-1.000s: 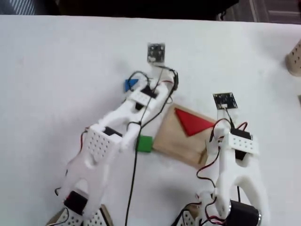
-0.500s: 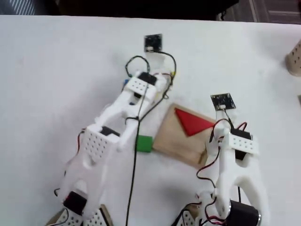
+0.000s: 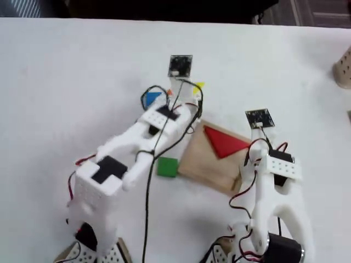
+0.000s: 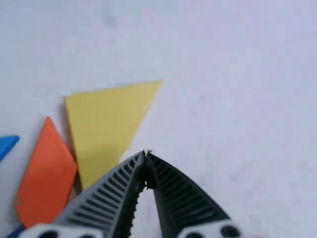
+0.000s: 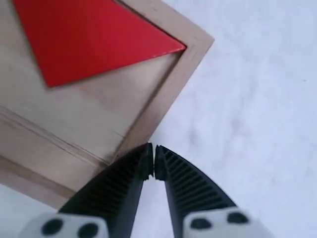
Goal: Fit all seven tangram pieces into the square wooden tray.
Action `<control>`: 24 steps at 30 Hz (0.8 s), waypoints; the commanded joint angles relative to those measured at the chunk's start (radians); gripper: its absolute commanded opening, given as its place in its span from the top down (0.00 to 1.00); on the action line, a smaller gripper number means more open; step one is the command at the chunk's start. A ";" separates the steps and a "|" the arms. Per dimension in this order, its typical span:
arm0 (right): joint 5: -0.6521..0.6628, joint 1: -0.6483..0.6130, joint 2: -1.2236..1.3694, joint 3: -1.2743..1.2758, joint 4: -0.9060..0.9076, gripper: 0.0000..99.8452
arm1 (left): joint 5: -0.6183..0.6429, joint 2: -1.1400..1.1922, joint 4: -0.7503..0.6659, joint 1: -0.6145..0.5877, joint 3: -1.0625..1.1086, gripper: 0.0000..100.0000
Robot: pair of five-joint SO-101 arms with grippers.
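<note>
The square wooden tray (image 3: pixel 198 163) lies mid-table with a red triangle (image 3: pixel 224 141) in its far part. A green square (image 3: pixel 167 166) rests on the table beside the tray's left corner. Beyond the tray lie a yellow triangle (image 4: pixel 107 122), an orange piece (image 4: pixel 45 173) and a blue piece (image 3: pixel 151 98). My left gripper (image 4: pixel 146 159) is shut and holds nothing, its tips at the yellow triangle's edge. My right gripper (image 5: pixel 151 155) is shut and holds nothing, hovering at the tray's rim (image 5: pixel 171 91) near the red triangle (image 5: pixel 89 37).
White tabletop all round. A perforated wooden object (image 3: pixel 343 67) stands at the right edge. Arm bases and cables (image 3: pixel 151 186) occupy the near side. Open table lies to the left and far side.
The left arm has pulled back toward its base, uncovering the yellow, orange and blue pieces beyond the tray. The right arm has not moved.
</note>
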 commanded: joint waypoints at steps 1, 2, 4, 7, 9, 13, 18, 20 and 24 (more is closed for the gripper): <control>0.012 -0.013 -0.027 -0.005 0.005 0.98 | 0.012 -0.090 -0.519 -0.005 0.087 0.98; 0.012 -0.013 -0.027 -0.005 0.005 0.98 | 0.012 -0.084 -0.566 -0.008 0.089 0.98; 0.012 -0.013 -0.027 -0.005 0.005 0.98 | 0.014 -0.042 -0.605 -0.021 0.066 0.98; 0.012 -0.019 -0.027 -0.005 0.005 0.98 | 0.014 0.059 -0.601 -0.039 -0.012 0.98; 0.012 -0.031 -0.027 -0.005 0.005 0.98 | 0.009 0.116 -0.601 -0.042 -0.029 0.98; 0.012 -0.025 -0.027 -0.011 -0.001 0.98 | 0.005 0.074 -0.601 -0.041 0.044 0.98; -0.020 -0.041 -0.018 -0.071 0.004 0.98 | 0.005 -0.262 -0.601 -0.001 0.358 0.98; -0.063 -0.048 -0.018 -0.109 0.015 0.98 | 0.005 -0.429 -0.601 0.015 0.503 0.98; -0.130 -0.073 -0.016 -0.238 0.079 0.98 | 0.005 -0.754 -0.591 -0.012 0.760 0.98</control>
